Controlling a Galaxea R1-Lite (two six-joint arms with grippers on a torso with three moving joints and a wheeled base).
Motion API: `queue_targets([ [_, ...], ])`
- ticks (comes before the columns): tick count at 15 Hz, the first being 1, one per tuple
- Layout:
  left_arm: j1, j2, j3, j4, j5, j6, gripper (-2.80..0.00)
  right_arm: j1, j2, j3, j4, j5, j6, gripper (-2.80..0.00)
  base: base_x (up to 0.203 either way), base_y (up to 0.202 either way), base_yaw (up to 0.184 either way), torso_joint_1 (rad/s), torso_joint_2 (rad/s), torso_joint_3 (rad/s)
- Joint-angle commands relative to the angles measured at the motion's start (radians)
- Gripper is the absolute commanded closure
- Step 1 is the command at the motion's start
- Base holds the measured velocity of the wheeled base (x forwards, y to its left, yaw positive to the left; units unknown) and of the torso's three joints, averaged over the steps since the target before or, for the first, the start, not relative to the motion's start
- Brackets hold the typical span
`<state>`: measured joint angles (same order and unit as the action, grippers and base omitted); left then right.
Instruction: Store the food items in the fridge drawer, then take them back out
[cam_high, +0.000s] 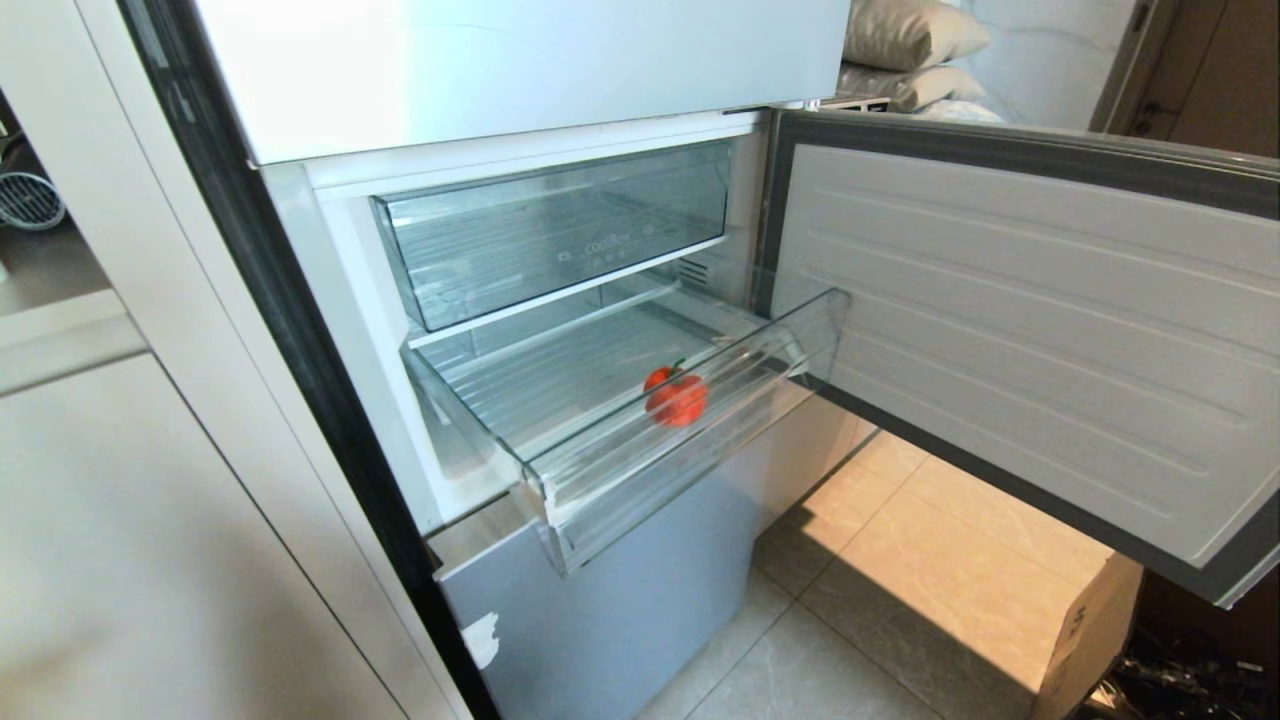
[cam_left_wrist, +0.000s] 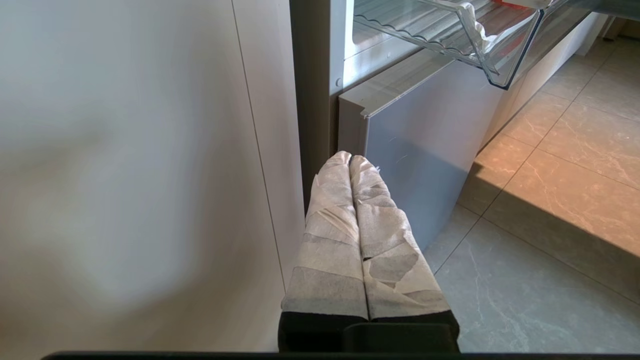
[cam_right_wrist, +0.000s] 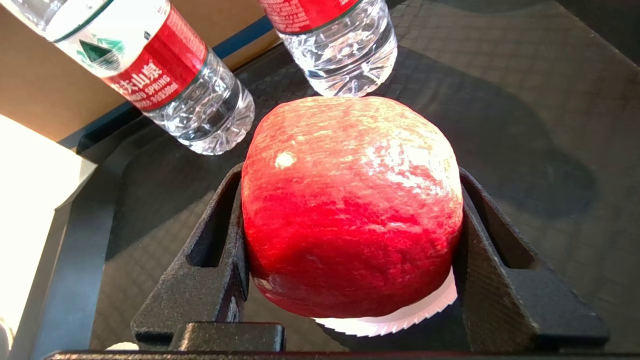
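Fruit number two, a red apple-like piece, sits clamped between the jaws of your right pincer, which is out of the head view, low over a dark tray beside two water bottles. The fridge drawer stands pulled out and open-topped, with one red piece near its front lip. Your left pincer is pressed closed, empty, parked below the drawer's corner. Judging by this, I can't tell which way your right arm is to take the fruit, or whether it is bound for the drawer or the tray.
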<state>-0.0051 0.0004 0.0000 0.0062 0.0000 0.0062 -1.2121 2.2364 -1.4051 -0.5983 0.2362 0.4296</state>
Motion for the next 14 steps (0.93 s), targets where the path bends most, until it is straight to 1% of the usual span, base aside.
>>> queue_targets([
  [1, 0.000, 0.000, 0.000, 0.000, 0.000, 0.000, 0.00, 0.006, 0.000, 0.000, -0.003, 0.002, 0.008, 0.00, 0.000, 0.000, 0.000, 0.000, 0.00, 0.000],
  [5, 0.001, 0.000, 0.000, 0.000, 0.000, 0.000, 0.00, 0.006, 0.022, -0.002, -0.003, 0.002, 0.012, 0.00, 0.000, 0.000, 0.000, 0.000, 0.00, 0.000],
  [6, 0.001, 0.000, 0.000, 0.000, 0.000, 0.000, 0.00, 0.006, 0.022, -0.002, -0.003, 0.000, 0.015, -2.80, 0.000, 0.000, 0.000, 0.000, 0.00, 0.000],
  [10, 0.001, 0.000, 0.000, 0.000, 0.000, 0.000, 0.00, 0.005, 0.007, -0.002, -0.001, 0.002, 0.023, -2.80, 0.000, 0.000, 0.000, 0.000, 0.00, 0.000],
  [14, 0.001, 0.000, 0.000, 0.000, 0.000, -0.001, 0.00, 0.001, -0.068, 0.024, 0.005, 0.002, 0.021, -2.80, 0.000, 0.000, 0.000, 0.000, 0.00, 0.000],
])
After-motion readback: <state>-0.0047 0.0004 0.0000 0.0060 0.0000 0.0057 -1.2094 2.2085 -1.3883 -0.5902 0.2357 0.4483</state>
